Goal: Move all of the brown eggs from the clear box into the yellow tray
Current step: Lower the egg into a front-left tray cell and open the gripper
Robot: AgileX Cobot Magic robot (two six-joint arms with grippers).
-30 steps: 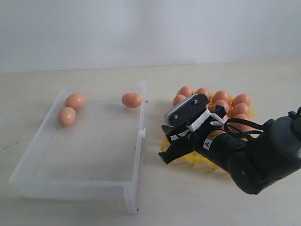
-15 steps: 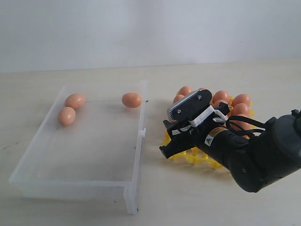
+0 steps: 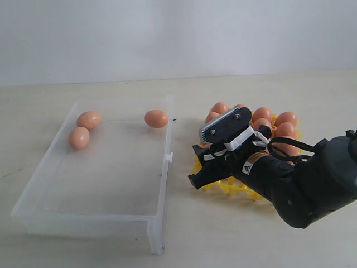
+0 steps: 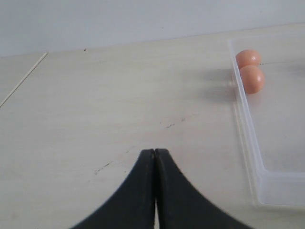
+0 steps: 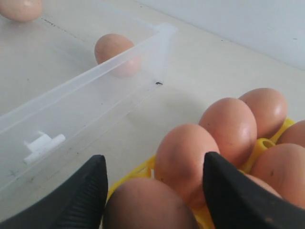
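The brown eggs (image 3: 286, 118) sat mostly in the yellow tray (image 3: 234, 187) on the right of the table (image 3: 223, 245), packed close in its cups. Three more lay in the clear box (image 3: 166, 167) to the left: two close together by its far left corner and one by its far right corner. The right gripper (image 3: 196, 165) hung over the tray's near corner on the side facing the box, its jaws wide apart and clamped on nothing; its wrist view showed an egg in a cup between them. The left gripper (image 4: 154, 153) had its jaws pressed together, empty, over bare table outside the box wall
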